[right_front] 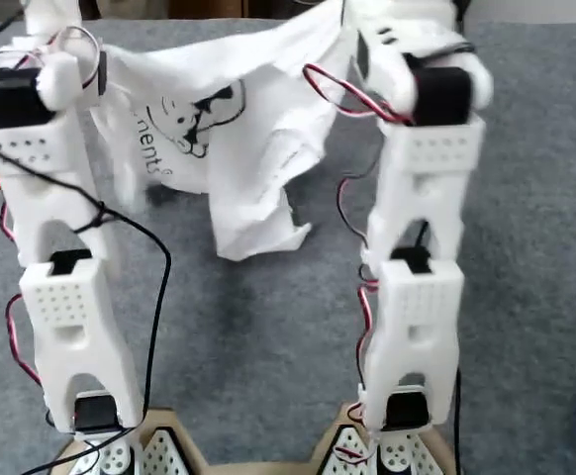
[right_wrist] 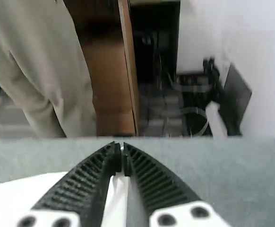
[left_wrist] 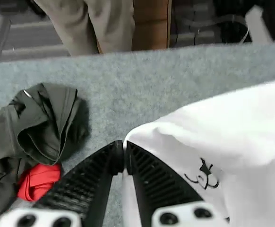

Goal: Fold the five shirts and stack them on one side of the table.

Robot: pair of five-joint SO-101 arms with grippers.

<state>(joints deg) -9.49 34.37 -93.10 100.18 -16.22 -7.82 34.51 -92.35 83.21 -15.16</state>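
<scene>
Over the far table (right_front: pixel 268 327) we see the white shirt (right_front: pixel 239 129) hanging between both arms. Left claw (left_wrist: pixel 124 158) and right claw (right_wrist: pixel 122 158) are each clamped on its edge, likely to spread it flat. A dark shirt (left_wrist: pixel 38 123) lies nearby.

The grey table (left_wrist: pixel 175 75) holds a dark shirt (left_wrist: pixel 38 123) and red shirt (left_wrist: pixel 38 182).

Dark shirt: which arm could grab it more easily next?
Left, probably: the dark shirt lies near the left gripper; the right gripper is farther off. Both hold the white shirt.
</scene>
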